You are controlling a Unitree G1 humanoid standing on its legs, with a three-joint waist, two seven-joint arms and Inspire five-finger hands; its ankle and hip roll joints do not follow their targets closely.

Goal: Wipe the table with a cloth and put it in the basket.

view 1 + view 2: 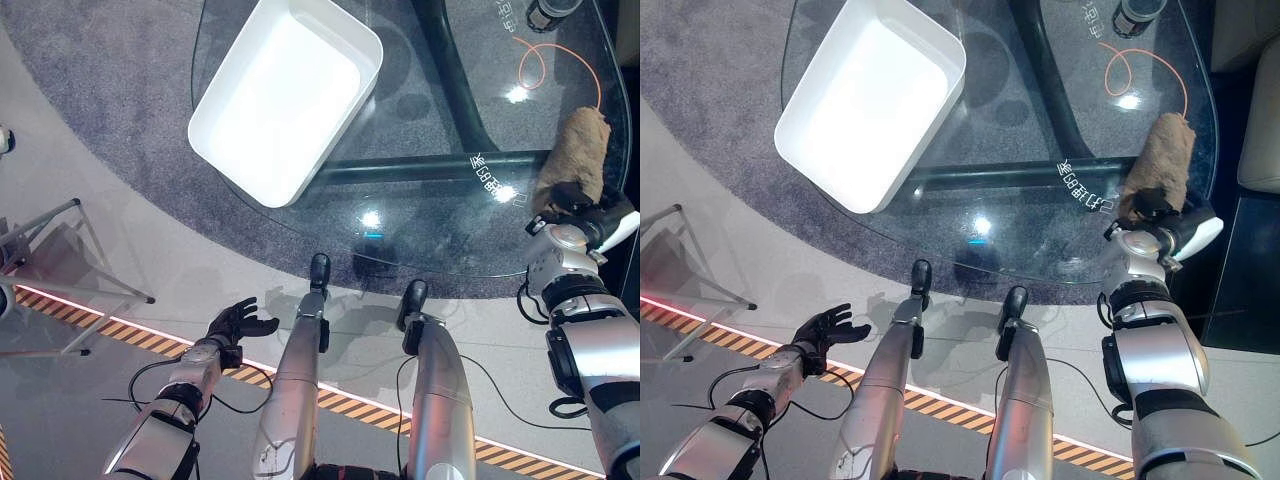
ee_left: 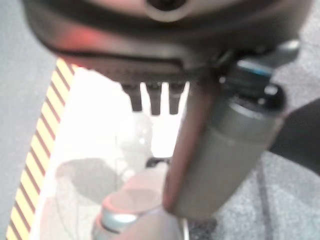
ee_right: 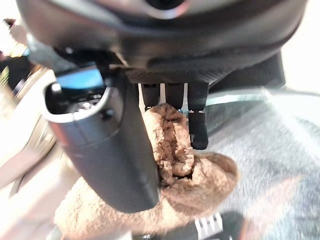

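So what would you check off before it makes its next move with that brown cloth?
1. Cloth in the hand: ok. The right hand has its fingers and thumb curled round the brown cloth.
2. Cloth lying on the glass table: ok, it rests near the right edge.
3. White basket ready to receive: ok, it sits on the table's left part with nothing in it.
4. Way across to the basket: ok, bare glass between.
5. Left hand out of the way: ok, open, low beside the table.
6. Table already wiped: cannot tell.
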